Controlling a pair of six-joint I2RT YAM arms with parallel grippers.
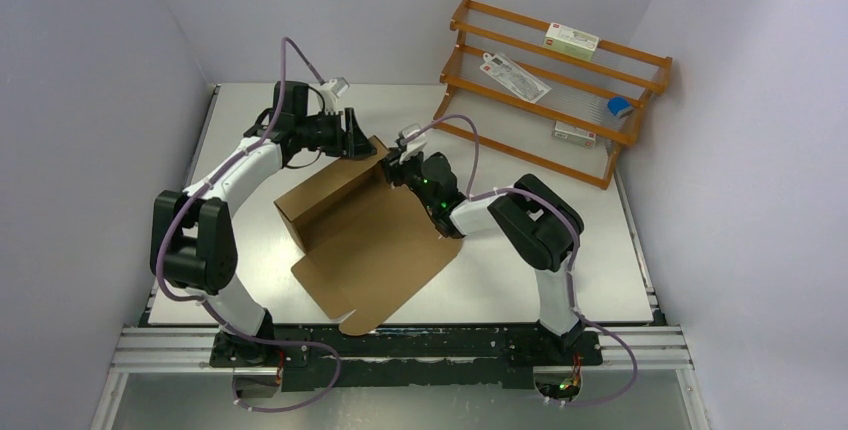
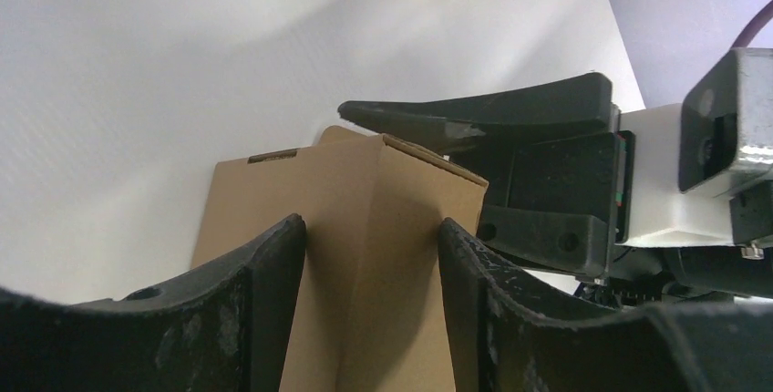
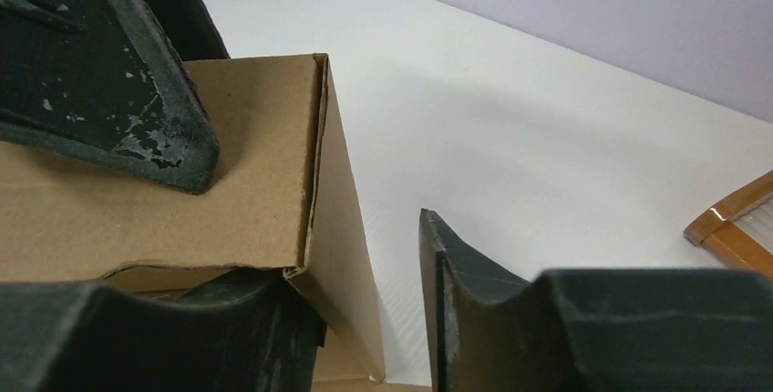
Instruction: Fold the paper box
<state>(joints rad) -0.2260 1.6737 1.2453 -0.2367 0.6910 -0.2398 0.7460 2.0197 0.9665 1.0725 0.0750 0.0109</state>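
Observation:
The paper box [image 1: 370, 240] is a brown cardboard sheet lying mid-table with its back and side walls raised and its front flap flat. My left gripper [image 1: 362, 145] sits at the box's far right corner. In the left wrist view that corner [image 2: 264, 191] runs between the fingers of the left gripper [image 2: 369, 228], which press on both walls. My right gripper [image 1: 392, 165] is just right of that corner. In the right wrist view the side wall [image 3: 342, 228] stands between the fingers of the right gripper [image 3: 365, 255], with a gap to the right finger [image 3: 447, 273]: open.
A wooden rack [image 1: 560, 90] leans at the back right, holding white cartons [image 1: 571, 42] and a small blue item [image 1: 619, 106]. Its corner [image 3: 729, 219] shows in the right wrist view. White tabletop [image 1: 560, 250] lies to the right of the box.

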